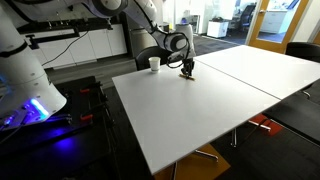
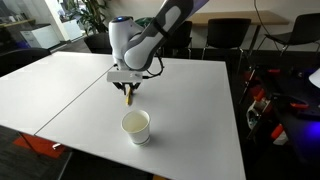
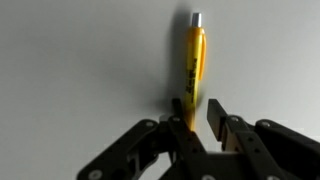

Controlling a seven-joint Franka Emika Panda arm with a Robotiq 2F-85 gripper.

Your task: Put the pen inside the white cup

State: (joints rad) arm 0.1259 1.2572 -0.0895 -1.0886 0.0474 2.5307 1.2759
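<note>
The pen is yellow-orange with a silver tip and lies flat on the white table in the wrist view. My gripper is down at the table with its fingers on either side of the pen's near end. The left finger is against the pen and a small gap shows at the right finger. In both exterior views the gripper is low over the table. The white cup stands upright and empty a short way from it, near the table edge.
The white table has a seam down its middle. A robot base with blue lights stands beside it. Dark chairs stand behind the table, and cables and gear sit on a dark stand beside the robot base.
</note>
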